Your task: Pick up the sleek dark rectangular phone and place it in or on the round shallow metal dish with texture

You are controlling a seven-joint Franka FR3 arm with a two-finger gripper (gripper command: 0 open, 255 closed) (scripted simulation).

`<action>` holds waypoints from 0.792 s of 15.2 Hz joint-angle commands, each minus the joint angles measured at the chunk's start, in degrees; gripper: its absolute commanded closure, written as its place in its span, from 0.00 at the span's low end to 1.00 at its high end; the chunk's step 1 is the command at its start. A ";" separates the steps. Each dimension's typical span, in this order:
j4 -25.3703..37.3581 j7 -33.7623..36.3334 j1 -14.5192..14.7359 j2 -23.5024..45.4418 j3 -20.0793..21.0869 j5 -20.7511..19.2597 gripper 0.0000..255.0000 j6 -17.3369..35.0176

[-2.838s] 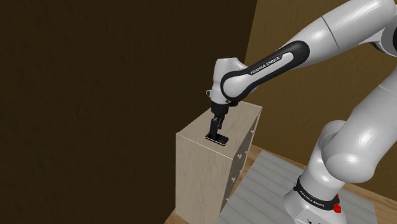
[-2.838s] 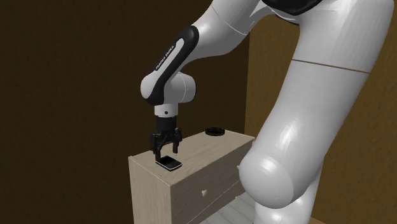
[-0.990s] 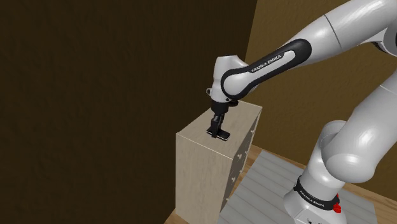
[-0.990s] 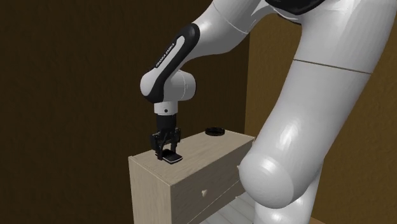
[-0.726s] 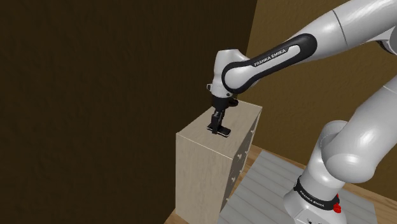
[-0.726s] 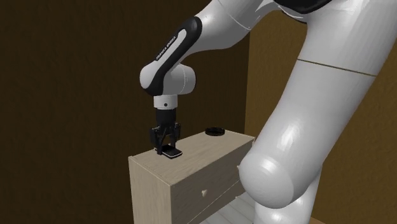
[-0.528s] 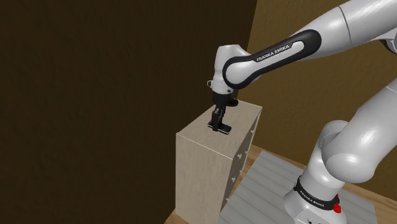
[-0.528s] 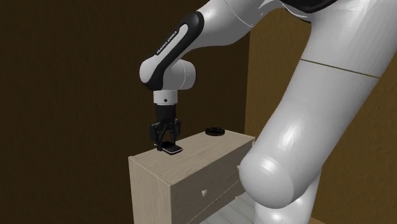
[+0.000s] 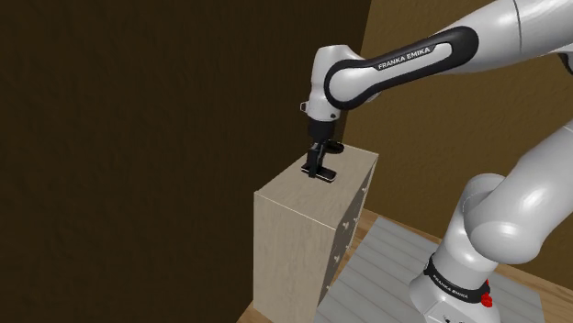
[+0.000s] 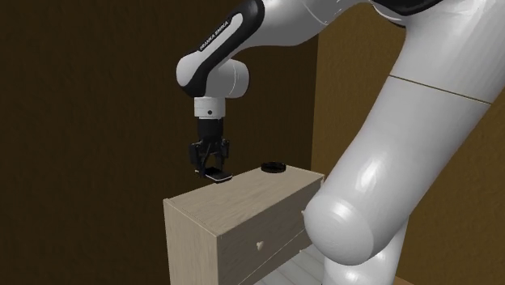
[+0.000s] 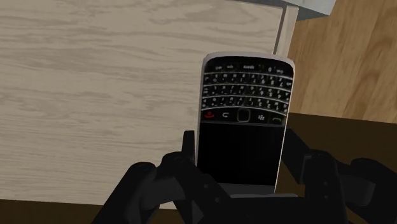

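Observation:
A dark rectangular phone [image 11: 245, 108] with a keypad and a black screen sits clasped between the two black fingers of my gripper [image 11: 236, 167]. In the second exterior view the gripper [image 10: 212, 168] holds the phone [image 10: 217, 175] lifted a little above the top of a pale wooden dresser [image 10: 243, 206]. The shoulder view has the phone [image 9: 322, 175] hanging flat under the gripper [image 9: 318, 166], over the dresser top [image 9: 294, 197]. A small dark round dish [image 10: 273, 168] rests on the dresser's far end, to the second exterior view's right of the gripper.
The dresser has drawers with small knobs [image 10: 260, 244] on its front. It stands against a dark brown wall [image 9: 165, 138]. The robot's white base [image 9: 468, 266] stands on a grey ribbed mat [image 9: 376, 275] over a wooden floor.
The gripper has risen with the phone in it. The phone, which lay on the dresser top earlier, now hangs above it.

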 commanded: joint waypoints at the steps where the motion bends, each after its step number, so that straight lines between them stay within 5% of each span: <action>1: 1.16 0.09 -0.01 -0.53 -0.02 -0.04 1.00 -1.71; 12: 10.37 -13.18 -5.76 8.13 -9.05 -2.93 1.00 -2.77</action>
